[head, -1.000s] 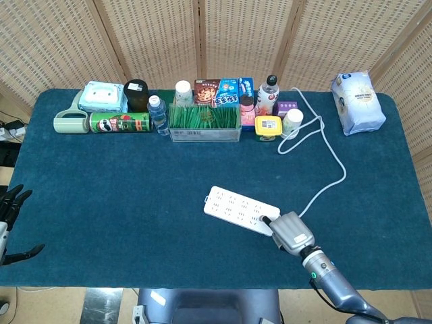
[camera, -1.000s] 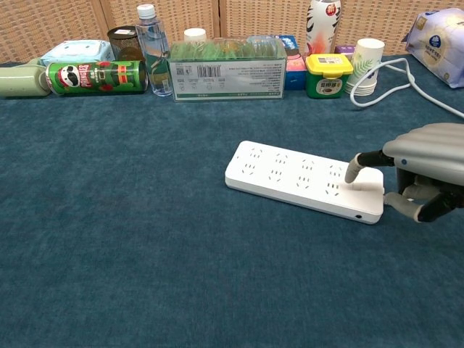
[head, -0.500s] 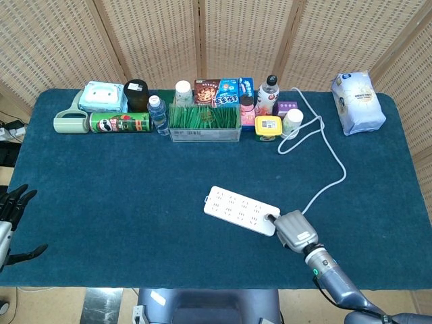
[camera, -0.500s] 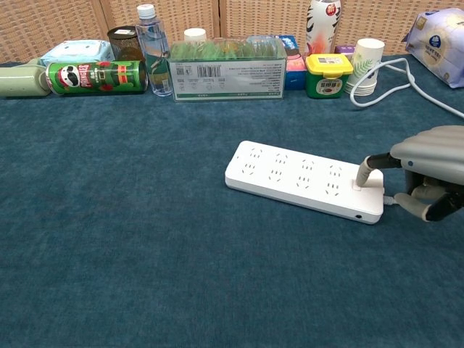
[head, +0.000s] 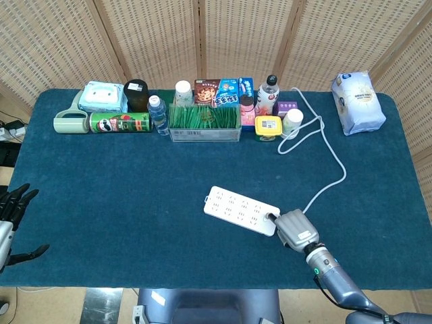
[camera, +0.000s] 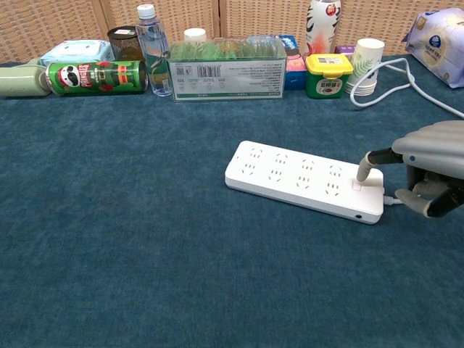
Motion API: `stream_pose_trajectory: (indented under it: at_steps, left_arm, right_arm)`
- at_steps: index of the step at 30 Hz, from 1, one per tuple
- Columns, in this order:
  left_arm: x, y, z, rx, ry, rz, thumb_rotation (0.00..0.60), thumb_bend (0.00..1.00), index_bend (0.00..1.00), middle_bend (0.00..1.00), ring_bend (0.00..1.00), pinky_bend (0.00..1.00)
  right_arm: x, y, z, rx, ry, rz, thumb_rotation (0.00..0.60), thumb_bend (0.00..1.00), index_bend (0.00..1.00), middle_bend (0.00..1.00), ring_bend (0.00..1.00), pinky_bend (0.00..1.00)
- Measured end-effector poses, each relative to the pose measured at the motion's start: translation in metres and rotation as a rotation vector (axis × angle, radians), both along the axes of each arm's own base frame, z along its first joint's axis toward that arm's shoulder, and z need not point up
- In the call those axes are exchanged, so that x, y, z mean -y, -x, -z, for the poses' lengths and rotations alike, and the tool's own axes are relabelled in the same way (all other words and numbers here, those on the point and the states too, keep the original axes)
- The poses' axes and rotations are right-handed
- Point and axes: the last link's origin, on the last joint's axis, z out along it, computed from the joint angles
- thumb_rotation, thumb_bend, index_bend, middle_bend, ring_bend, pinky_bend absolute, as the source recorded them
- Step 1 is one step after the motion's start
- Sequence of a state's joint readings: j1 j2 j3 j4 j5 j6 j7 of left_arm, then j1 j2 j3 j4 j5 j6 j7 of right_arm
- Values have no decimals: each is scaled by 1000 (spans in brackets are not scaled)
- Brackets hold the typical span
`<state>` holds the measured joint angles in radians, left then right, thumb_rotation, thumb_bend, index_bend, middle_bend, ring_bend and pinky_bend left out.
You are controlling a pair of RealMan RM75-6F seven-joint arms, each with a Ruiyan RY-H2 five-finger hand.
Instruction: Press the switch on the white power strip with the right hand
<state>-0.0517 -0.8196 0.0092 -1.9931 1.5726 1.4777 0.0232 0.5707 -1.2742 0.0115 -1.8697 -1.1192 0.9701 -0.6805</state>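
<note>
The white power strip (head: 239,210) lies flat on the blue cloth, right of centre and about midway from front to back; its cable runs off to the back right. In the chest view the white power strip (camera: 301,177) has its switch (camera: 360,185) at the right end. My right hand (camera: 431,163) sits just right of that end, one fingertip (camera: 362,172) stretched out and touching the switch, the other fingers curled in on nothing. From above, my right hand (head: 295,231) covers the strip's right tip. My left hand (head: 10,216) hangs off the table's left front corner, fingers spread, holding nothing.
A row of goods lines the back edge: a green chips can (head: 120,122), a water bottle (head: 157,115), a clear box of green sticks (head: 204,123), a yellow tin (head: 268,126), paper cups (head: 292,122). A white bag (head: 358,102) lies at the back right.
The right hand has drawn slightly right and back, sliding its stretched finger from the last sockets onto the switch at the strip's end. The left hand has barely shifted.
</note>
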Motion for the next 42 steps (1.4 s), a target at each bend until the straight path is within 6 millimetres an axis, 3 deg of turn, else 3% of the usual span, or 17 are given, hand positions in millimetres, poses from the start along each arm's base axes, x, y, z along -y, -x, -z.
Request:
stream_pose_trajectory:
  at_steps: [42]
  left_arm:
    - [-3,11,2,20,9,-32,600,123,0,0,0,21]
  right_arm:
    - [-6,-1,14,-68,-16,4,600,654,255,980,1000,1000]
